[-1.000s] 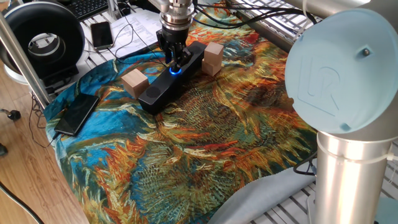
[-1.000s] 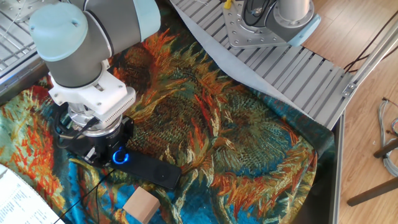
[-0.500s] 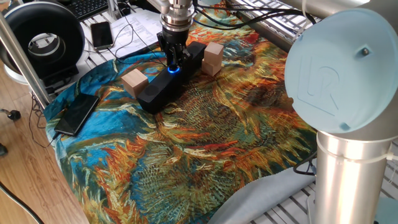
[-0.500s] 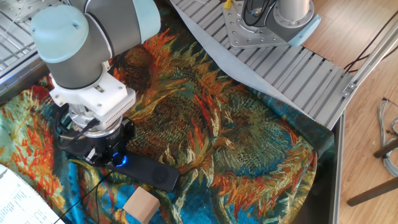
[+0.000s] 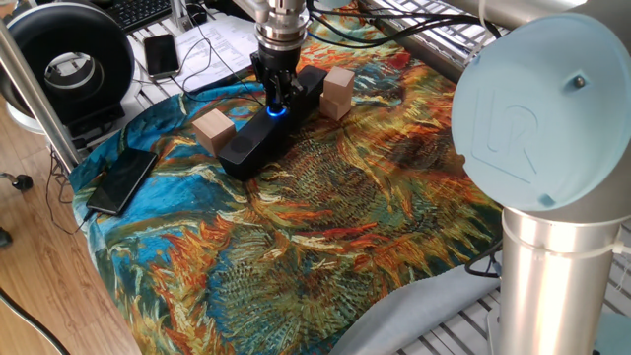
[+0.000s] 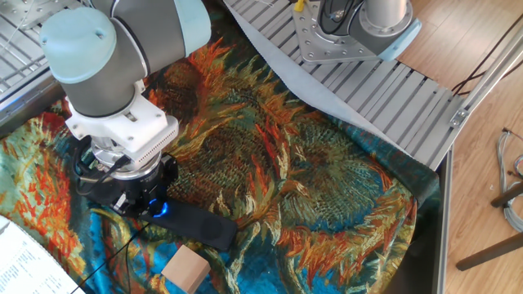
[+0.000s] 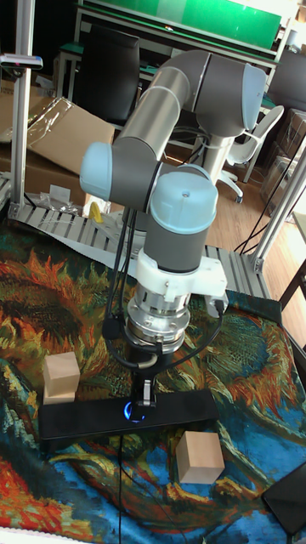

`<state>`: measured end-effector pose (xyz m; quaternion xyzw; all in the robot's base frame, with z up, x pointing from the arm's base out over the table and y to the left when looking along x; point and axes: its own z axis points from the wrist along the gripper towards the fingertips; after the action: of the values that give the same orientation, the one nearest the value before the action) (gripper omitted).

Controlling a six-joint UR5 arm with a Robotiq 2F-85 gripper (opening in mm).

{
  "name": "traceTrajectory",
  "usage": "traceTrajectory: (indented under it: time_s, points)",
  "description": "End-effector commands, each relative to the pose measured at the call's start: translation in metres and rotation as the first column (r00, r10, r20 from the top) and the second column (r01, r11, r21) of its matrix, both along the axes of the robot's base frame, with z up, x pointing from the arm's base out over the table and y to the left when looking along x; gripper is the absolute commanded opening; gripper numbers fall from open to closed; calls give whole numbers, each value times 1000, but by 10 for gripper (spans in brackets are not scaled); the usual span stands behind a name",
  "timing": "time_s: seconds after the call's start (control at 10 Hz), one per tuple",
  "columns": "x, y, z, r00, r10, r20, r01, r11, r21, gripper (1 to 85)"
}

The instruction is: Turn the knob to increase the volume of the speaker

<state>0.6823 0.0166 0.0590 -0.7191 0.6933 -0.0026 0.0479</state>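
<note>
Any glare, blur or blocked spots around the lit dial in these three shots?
One fixed view: sharp, the knob glows blue between the gripper fingers, arm shoulder looms large at right. The other fixed view: the wrist covers part of the speaker; some of the blue ring shows. Tall fixed view: dim, the blue ring partly hidden.

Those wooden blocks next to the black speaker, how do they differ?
The blocks sit on opposite sides of the speaker. The left block lies low and looks cube-like; the right one is two blocks, one stacked on the other. The left block sits near the speaker's near end, the right stack near its far end. All are pale plain wood, the lower two resting on the cloth.
</note>
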Motion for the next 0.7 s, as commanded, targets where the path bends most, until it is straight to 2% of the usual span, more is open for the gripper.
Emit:
traceTrajectory:
  time_s: [0.0,0.6]
  points:
    - [-4,2,0,1000,-28,-12,28,999,20,340]
    - [-6,-1,1,999,-46,-20,46,999,15,280]
